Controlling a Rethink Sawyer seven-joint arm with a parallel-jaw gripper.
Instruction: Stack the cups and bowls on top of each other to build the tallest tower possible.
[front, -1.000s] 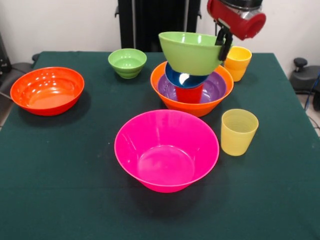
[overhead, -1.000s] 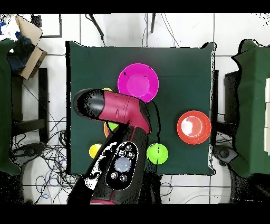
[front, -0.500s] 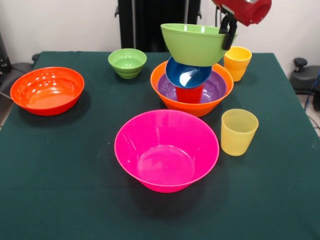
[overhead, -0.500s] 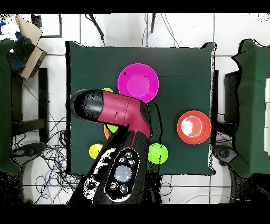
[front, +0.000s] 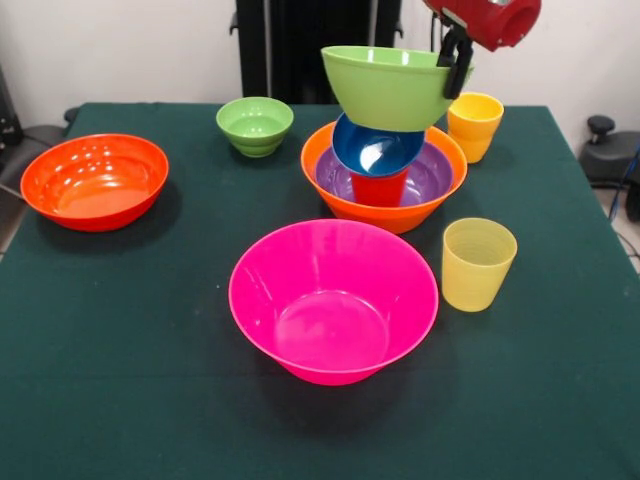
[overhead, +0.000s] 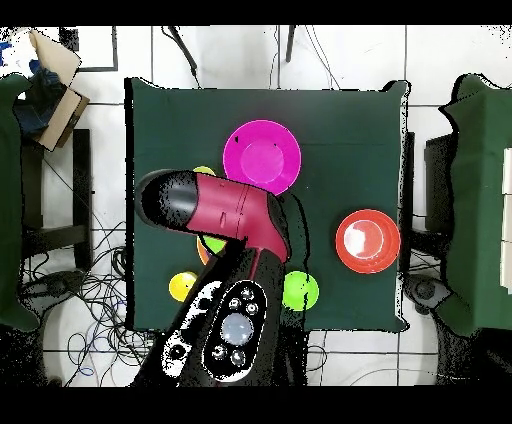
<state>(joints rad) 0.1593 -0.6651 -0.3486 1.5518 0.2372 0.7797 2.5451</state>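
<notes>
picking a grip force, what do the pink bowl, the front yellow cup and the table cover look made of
Pink bowl: glossy plastic, going by its sheen. Front yellow cup: paler, seemingly translucent plastic with faint ridges. Table cover: matte dark green, probably felt or cloth.

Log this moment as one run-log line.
end effector: shut on medium green bowl rim | bowl: held above tower | small blue bowl: tilted on stack

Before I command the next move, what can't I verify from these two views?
- Overhead: the tower is almost wholly covered by the arm.
- Front: the medium green bowl hides the blue bowl's far rim.
- Front: the gripper body is cut off by the top edge.
</notes>
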